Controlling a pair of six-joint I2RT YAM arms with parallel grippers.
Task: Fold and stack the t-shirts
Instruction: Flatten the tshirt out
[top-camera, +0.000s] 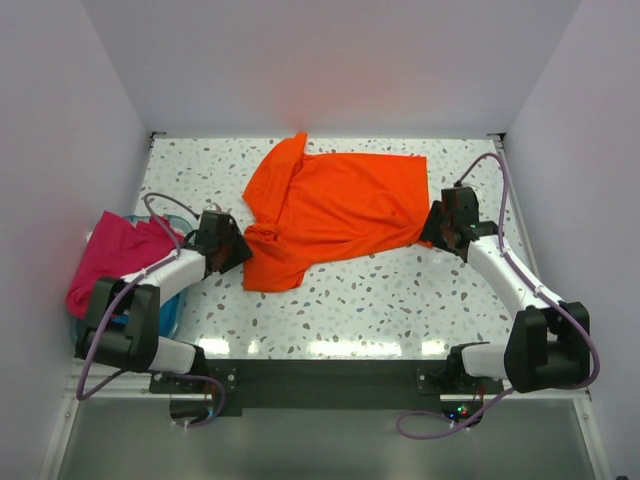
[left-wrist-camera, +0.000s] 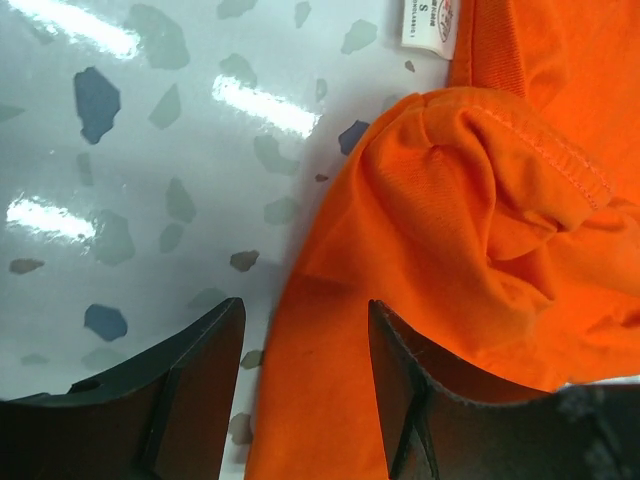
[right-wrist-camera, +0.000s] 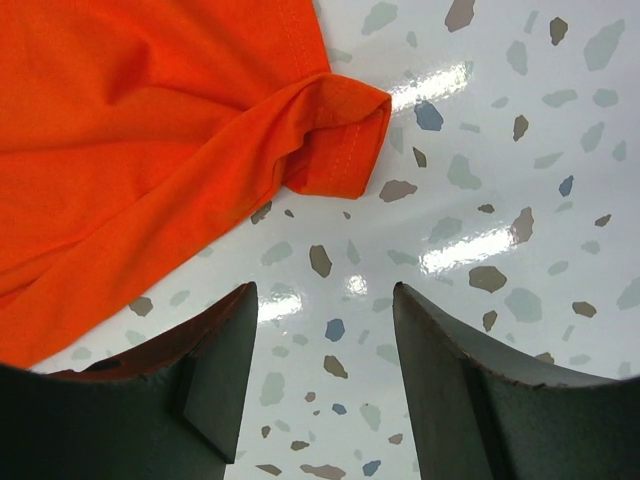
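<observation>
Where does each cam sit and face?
Top external: above the table's near edge, looking down on the orange shirt; left arm, right arm show.
Left wrist: looks down past the open left gripper at the shirt's bunched edge.
Right wrist: looks down past the open right gripper at the shirt's corner.
Shared: orange shirt, table.

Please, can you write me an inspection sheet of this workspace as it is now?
Surface: speckled glossy table.
Job's things: orange t-shirt spread mid-table, partly rumpled; pink t-shirt heaped at left.
Clutter: blue tub under pink t-shirt.
Grippers: left gripper open at orange t-shirt's edge; right gripper open beside its hem corner.
Cables: purple cables looped at both sides.
Surroundings: plain white walls.
</observation>
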